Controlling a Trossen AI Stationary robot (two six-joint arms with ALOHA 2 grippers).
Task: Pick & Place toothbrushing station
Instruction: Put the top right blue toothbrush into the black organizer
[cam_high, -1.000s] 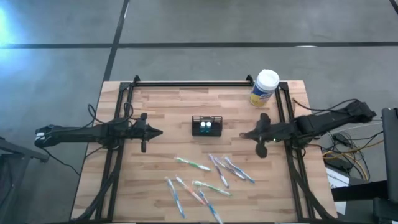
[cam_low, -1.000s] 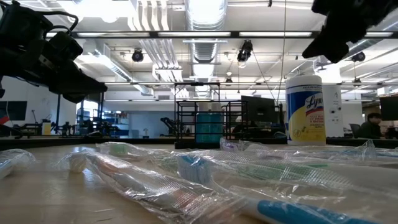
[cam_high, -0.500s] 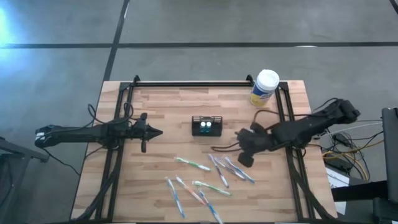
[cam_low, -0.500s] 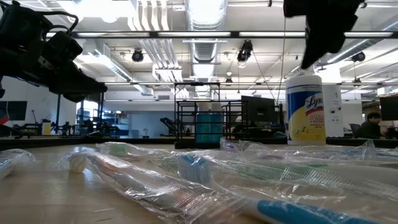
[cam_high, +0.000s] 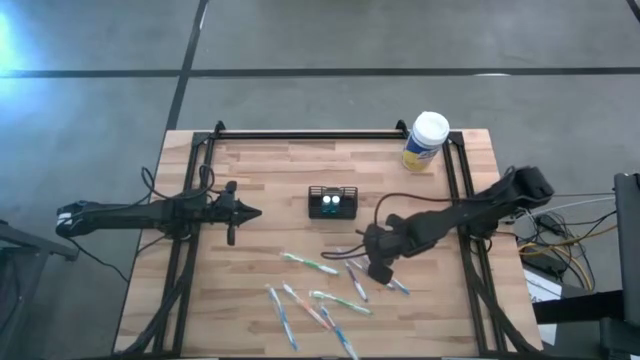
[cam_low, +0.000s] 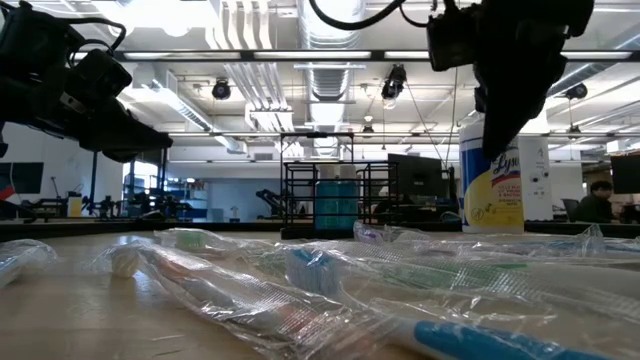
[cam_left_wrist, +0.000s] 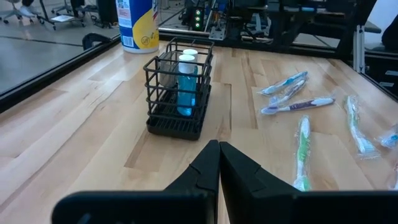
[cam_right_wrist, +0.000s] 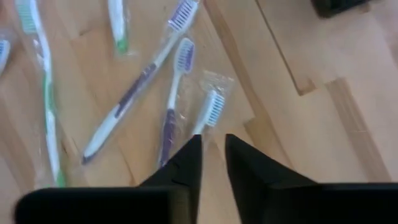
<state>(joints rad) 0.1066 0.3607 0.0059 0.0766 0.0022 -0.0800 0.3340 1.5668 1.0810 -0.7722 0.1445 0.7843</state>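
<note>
Dark fingers of the right gripper (cam_right_wrist: 211, 163) stand a narrow gap apart with nothing between them, poised above a cluster of wrapped toothbrushes (cam_right_wrist: 176, 87) on the table (cam_right_wrist: 292, 124). Its wrist view shows purple- and green-handled brushes in clear sleeves just beyond the fingertips; the overhead view cannot resolve that, but it places the gripper (cam_high: 378, 262) over the right end of the scattered brushes (cam_high: 330, 290), near the table's middle. In the low view this arm is only a dark mass hanging in front of the white-lidded canister (cam_low: 491, 175).

Well apart on the left side of the table, the left gripper (cam_high: 250, 212) waits with its fingers pressed together, tips touching in its own wrist view (cam_left_wrist: 219, 163). That view gives the clearest look at the toothbrushing station (cam_left_wrist: 179, 90): a black wire holder standing upright on the wood, holding two blue tubes with white caps. From overhead the station (cam_high: 333, 202) sits at the table's centre, between the two grippers and untouched by either, and the canister (cam_high: 427, 140) stands at the far right corner.
</note>
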